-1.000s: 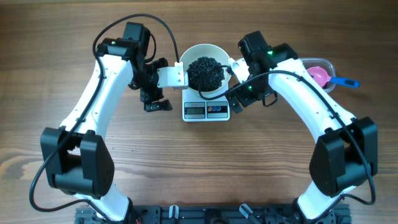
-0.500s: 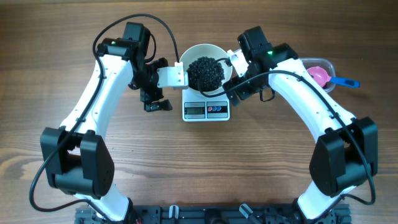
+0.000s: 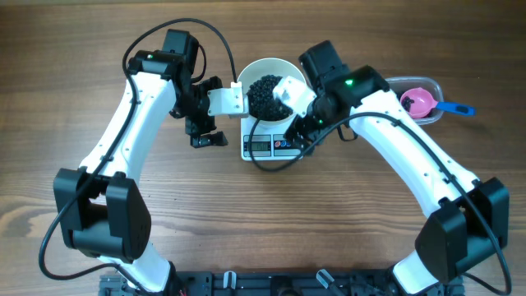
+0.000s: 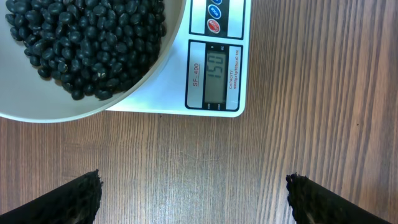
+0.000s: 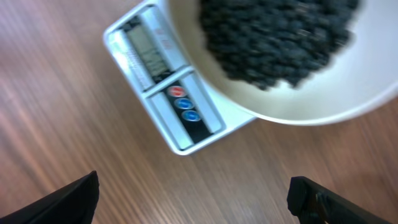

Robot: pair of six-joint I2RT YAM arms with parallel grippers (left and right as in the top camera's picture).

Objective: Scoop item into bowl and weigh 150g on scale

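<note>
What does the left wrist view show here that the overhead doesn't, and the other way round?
Only the left wrist: the display is legible, reading 150, with a model label printed beside it. Only the overhead: both arms, plus the pink scoop resting in the clear tub at the right. Both: the white bowl of black beans sitting on the scale.

Before scale (image 3: 273, 146): bare table (image 3: 263, 222), open passage.
Over bowl (image 3: 256, 70): right arm (image 3: 386, 131) overhangs the rim.
Left flank: left gripper (image 4: 194, 183) close beside.
</note>
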